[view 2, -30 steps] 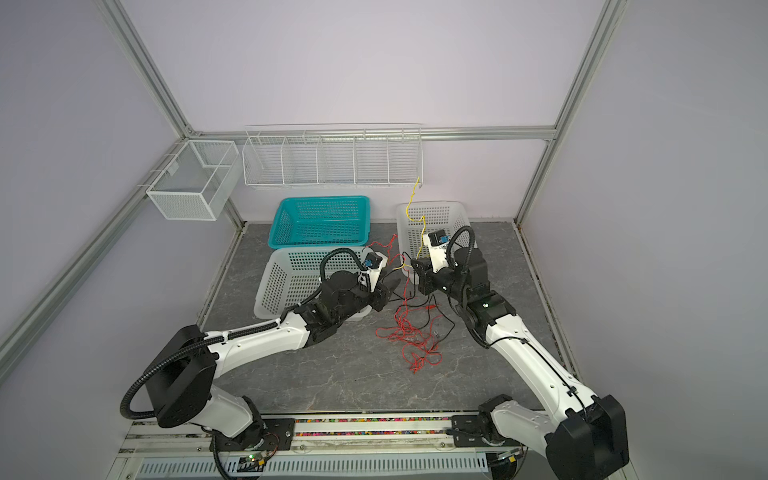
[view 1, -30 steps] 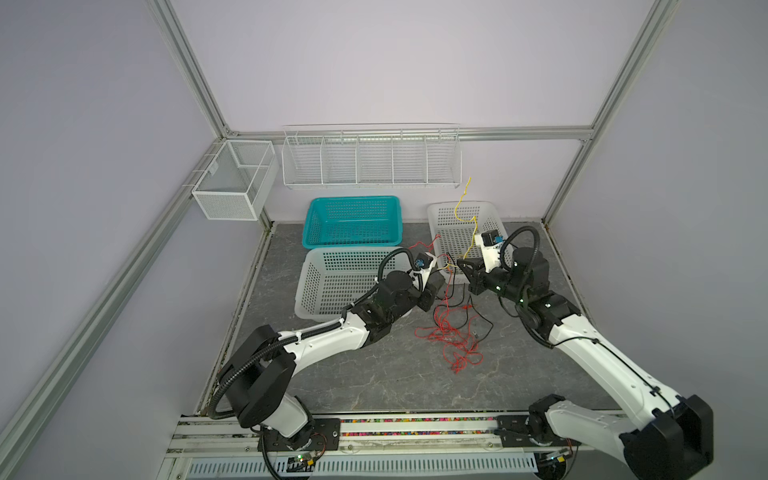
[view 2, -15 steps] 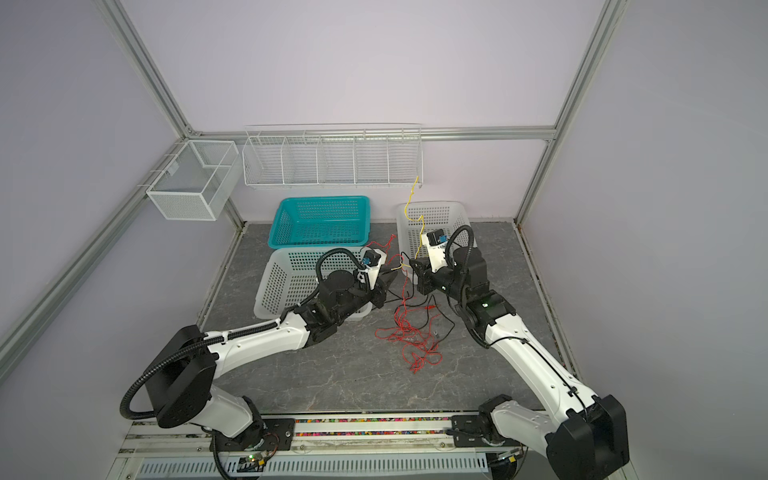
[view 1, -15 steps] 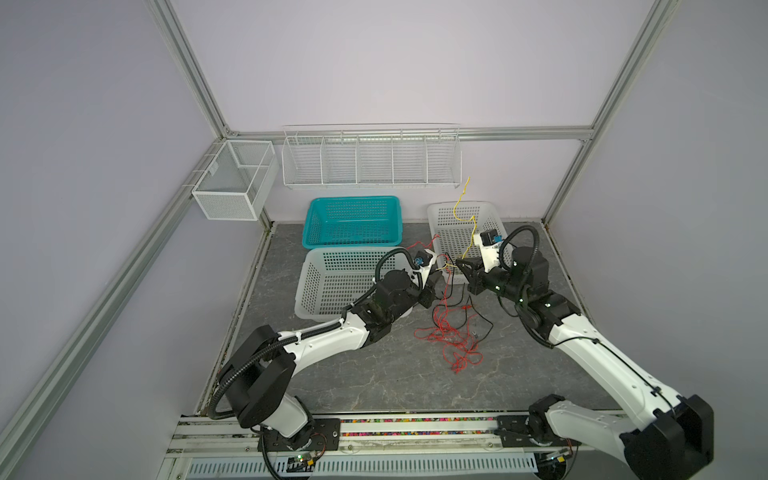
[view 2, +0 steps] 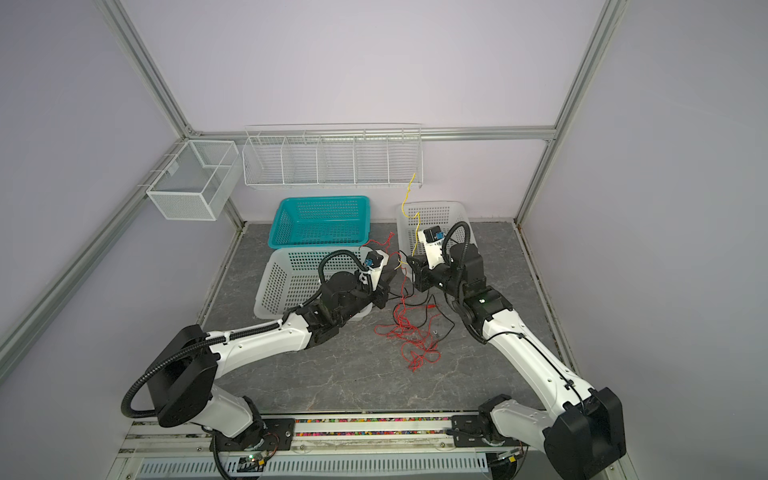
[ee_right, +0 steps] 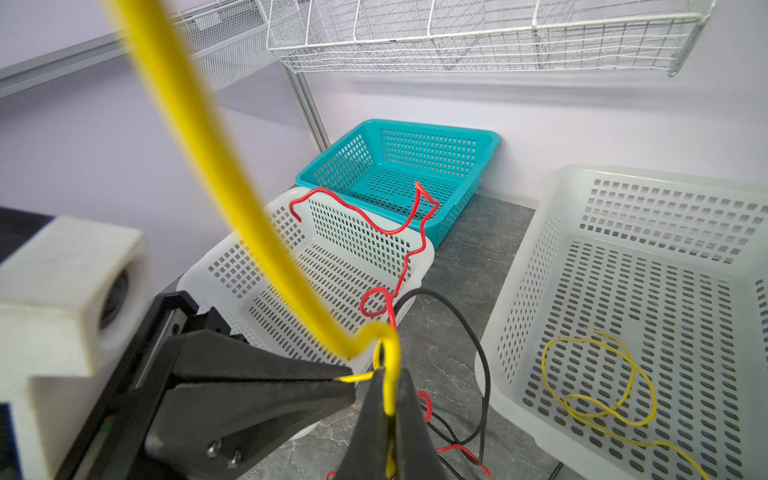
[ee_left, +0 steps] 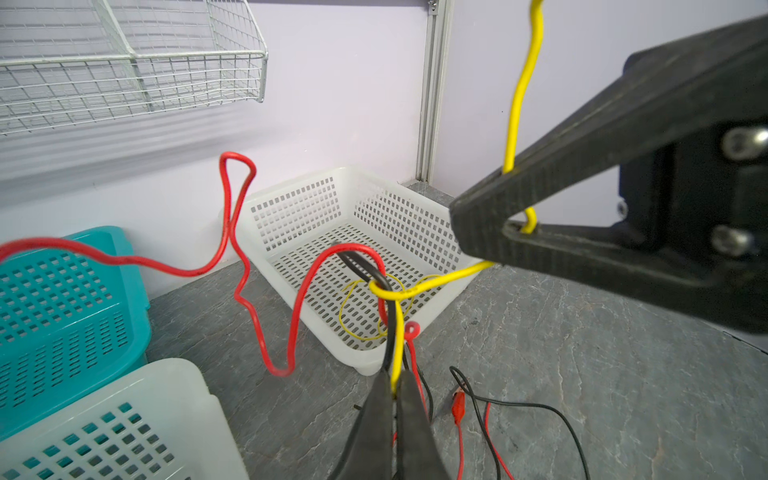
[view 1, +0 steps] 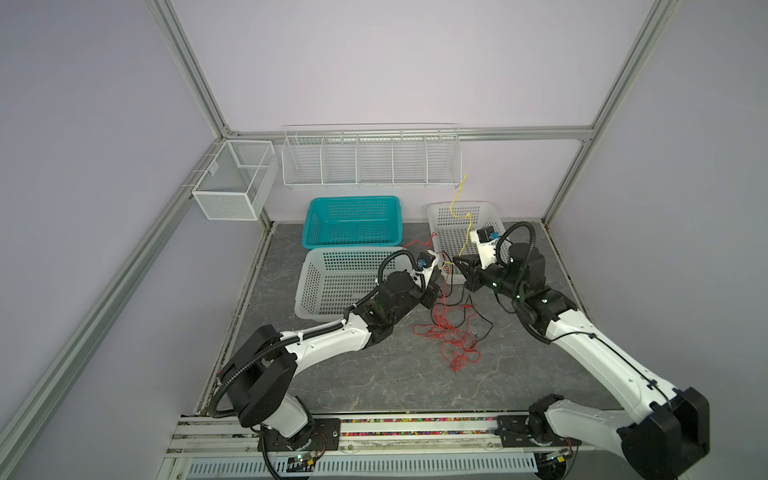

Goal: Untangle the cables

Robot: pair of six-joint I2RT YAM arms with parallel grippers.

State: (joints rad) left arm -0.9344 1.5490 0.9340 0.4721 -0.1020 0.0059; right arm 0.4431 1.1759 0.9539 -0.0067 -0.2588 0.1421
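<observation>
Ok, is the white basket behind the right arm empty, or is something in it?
Not empty: the right wrist view shows a thin yellow cable lying in loops on the floor of the white basket.

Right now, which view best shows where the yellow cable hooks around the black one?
Left wrist view: the yellow cable hooks around the black cable, sharp and unobstructed. The right wrist view shows only a blurred yellow bend; both top views show it too small to trace.
</observation>
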